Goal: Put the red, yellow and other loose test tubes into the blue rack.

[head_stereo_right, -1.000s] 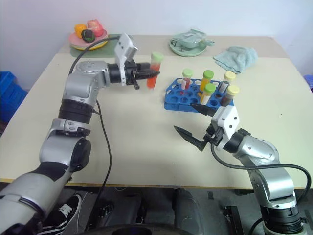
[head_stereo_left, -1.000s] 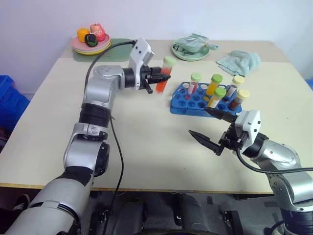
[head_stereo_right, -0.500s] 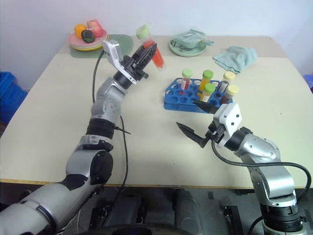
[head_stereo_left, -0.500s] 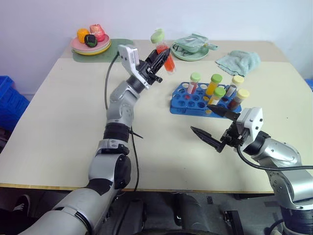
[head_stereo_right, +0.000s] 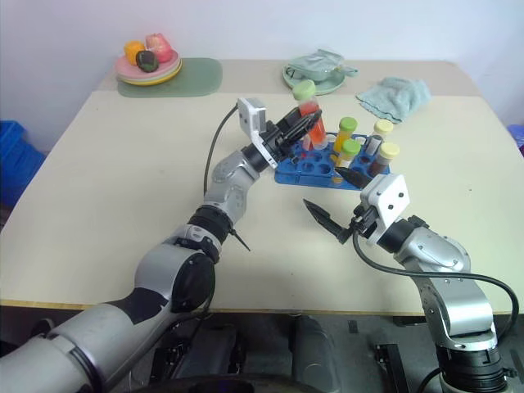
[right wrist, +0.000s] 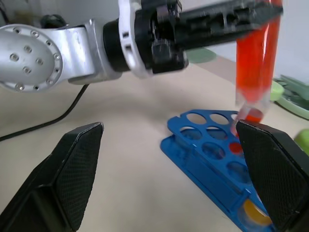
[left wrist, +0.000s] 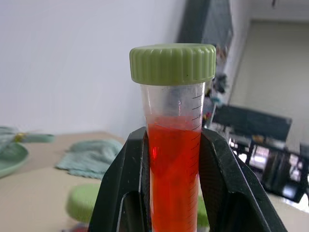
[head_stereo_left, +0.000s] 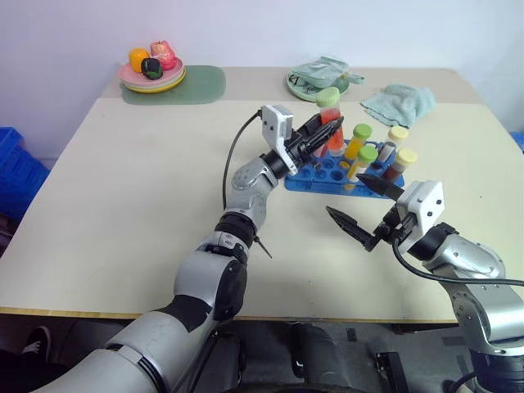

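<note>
Your left claw (head_stereo_left: 327, 124) is clamped on the red tube (head_stereo_left: 331, 131) — both black fingers (left wrist: 120, 193) press against its sides, below the liquid line. The tube stands nearly upright in the grip, pale green cap (left wrist: 172, 63) on top and clear of the fingers. Its lower end hangs just above the blue rack (head_stereo_left: 315, 173), over the holes at the rack's far end; from the right wrist view the tip appears just above a hole, not seated in it.

Your right claw (head_stereo_left: 364, 208) stands wide apart, gripping nothing. One finger (right wrist: 72, 166) sits over bare table (head_stereo_left: 123, 205), the other (right wrist: 275, 174) lies at the rack's near edge. The rack and the red tube are ahead of this claw, between its two fingers as the right wrist view shows them.

Already standing in the rack, just beyond the held tube on the side away from your left arm:
- a yellow tube (head_stereo_left: 357, 141) with a green cap
- a second green-capped tube (head_stereo_left: 365, 160) beside it
- a grey tube (head_stereo_left: 395, 139) with a pale yellow cap
- a dark brown-red tube (head_stereo_left: 401, 164) with a pale yellow cap — nearest your right claw

Well beyond the left claw, at the table's far edge, you have a green plate (head_stereo_left: 304, 85) holding a folded item, a crumpled teal cloth (head_stereo_left: 399, 101), and, off toward the left, a plate of toy fruit (head_stereo_left: 151, 74) beside a green mat (head_stereo_left: 196, 84).
</note>
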